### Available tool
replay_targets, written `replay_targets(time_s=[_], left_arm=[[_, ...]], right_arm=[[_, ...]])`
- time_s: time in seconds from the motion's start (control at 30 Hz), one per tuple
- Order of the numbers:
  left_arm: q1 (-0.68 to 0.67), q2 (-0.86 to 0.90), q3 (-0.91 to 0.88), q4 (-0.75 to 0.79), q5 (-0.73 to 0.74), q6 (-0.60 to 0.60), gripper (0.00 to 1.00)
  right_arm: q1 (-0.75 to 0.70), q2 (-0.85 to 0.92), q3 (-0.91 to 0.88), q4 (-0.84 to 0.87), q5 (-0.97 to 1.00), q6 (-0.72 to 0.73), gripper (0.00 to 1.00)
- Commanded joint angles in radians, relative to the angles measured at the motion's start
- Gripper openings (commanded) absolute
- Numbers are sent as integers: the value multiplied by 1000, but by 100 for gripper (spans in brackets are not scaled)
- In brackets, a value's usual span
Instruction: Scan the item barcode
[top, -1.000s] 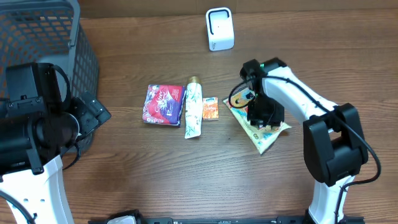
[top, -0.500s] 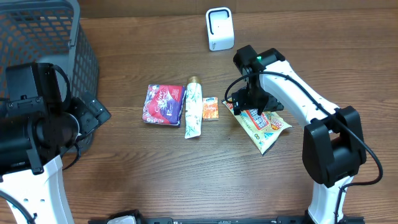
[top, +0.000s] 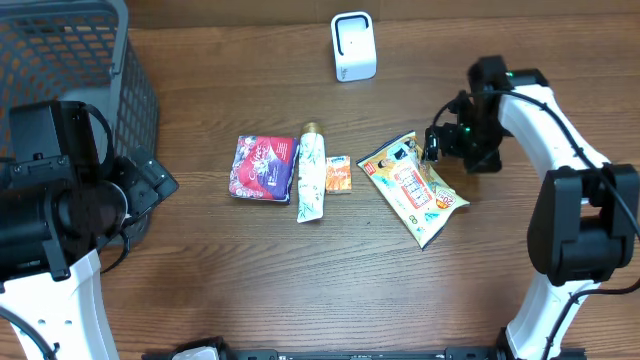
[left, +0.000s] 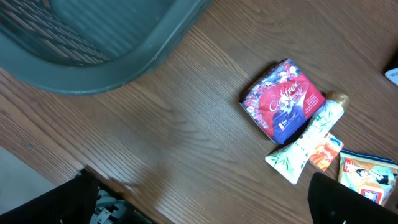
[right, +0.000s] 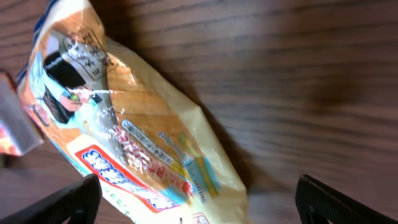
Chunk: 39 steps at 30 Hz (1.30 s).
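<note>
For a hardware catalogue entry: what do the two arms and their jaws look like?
Both pair white links with bulky black joint housings. The right arm has a slim white forearm and a small green light on a black joint. The left arm carries looping black cable. The jaws are black.

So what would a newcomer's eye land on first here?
The yellow snack bag lying flat right of centre, with the right gripper open at its upper right edge, holding nothing. Then the row of red packet, tube and orange sachet at centre, and the grey basket at far left.
</note>
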Motion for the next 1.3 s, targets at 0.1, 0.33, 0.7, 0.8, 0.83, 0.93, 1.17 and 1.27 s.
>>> replay_targets(time_s=[0.1,0.33,0.7,0.8,0.83,0.93,1.17,1.27], left_arm=[[5,2,-2,1,-10,-16,100],[5,2,-2,1,-10,-16,100],[5,2,-2,1,-10,-16,100],[5,2,-2,1,-10,-16,100],[5,2,-2,1,-10,-16,100],[5,2,-2,1,-10,-16,100],[5,2,-2,1,-10,-16,100],[5,2,-2,1,-10,-16,100]], right_arm=[[34,-10,-162,156,-179,-81,96],[39,-10,-216,168,105,138,47],[38,-12,-64,87,-203,147,4],[38,-12,15,91,-271,155,4],[38,-12,43,88,-263,163,4],[36,-12,135,31,-146,182,7],[48,-11,205,-163,-23,154,39],[57,-11,169,-138,42,155,39]])
